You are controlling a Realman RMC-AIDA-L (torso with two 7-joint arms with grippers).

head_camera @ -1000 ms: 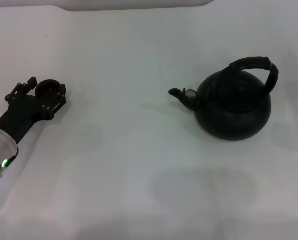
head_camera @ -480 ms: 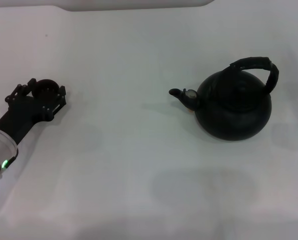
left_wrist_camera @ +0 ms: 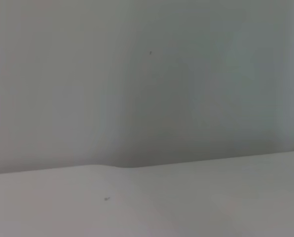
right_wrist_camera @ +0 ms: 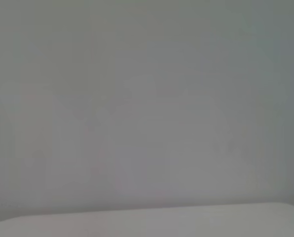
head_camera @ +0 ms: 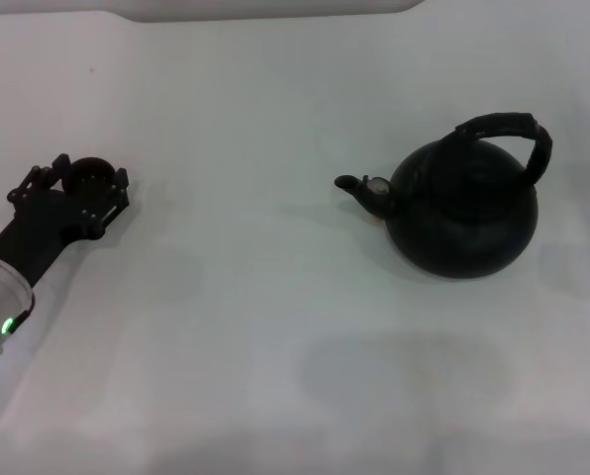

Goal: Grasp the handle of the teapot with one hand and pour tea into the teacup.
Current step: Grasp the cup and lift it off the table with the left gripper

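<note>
Left tool at the teacup; teapot standing untouched on the white tabletop.

The left tool (head_camera: 85,183) lies low near the tabletop's (head_camera: 255,327) left edge, its dark fingers flanking the teacup (head_camera: 94,173); whether they grip it or merely bracket it cannot be told. The teapot (head_camera: 460,210) stands upright toward the right edge, well apart from the cup, spout (head_camera: 359,186) pointing left toward it, the handle (head_camera: 508,134) arched free above for a grasp. The right tool is out of view. Judged so, pouring has not begun.
</note>
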